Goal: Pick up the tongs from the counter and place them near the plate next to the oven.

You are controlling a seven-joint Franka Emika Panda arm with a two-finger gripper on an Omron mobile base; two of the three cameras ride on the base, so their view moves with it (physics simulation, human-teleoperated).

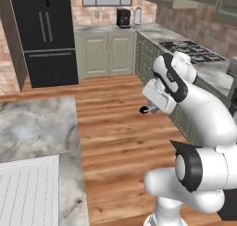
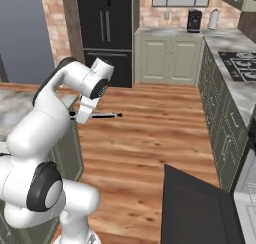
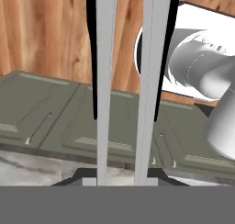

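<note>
Tongs (image 1: pixel 144 110), left base view: a slim dark utensil with a black tip is poking out leftward from the gripper (image 1: pixel 152 110), hanging in the air over the plank floor (image 1: pixel 115 137). The fingers are pinching it. The marbled counter (image 1: pixel 37 128) is sitting at the left edge, its right edge well apart from the arm, with open floor running between it and the sage-green cabinets (image 1: pixel 104 51). A black fridge (image 1: pixel 44 35) is standing at the far wall; the hob (image 1: pixel 194 51) is lying in the right-hand worktop.

Right base view: the tongs (image 2: pixel 102 115) are showing as a long, very thin dark bar lying level, sticking out to the right of the gripper (image 2: pixel 80 116), above bare floor (image 2: pixel 150 133). The counter's corner (image 2: pixel 15 105) is lying behind the arm at the left; a wide floor lane is stretching to the right-hand cabinet run (image 2: pixel 220 118).

Hand view: the tongs (image 3: pixel 103 81) are reading as two long pale grey arms with black edging, rising side by side from the gripper (image 3: pixel 120 179), over green cabinet fronts (image 3: pixel 46 122) and floorboards (image 3: pixel 41 30).
</note>
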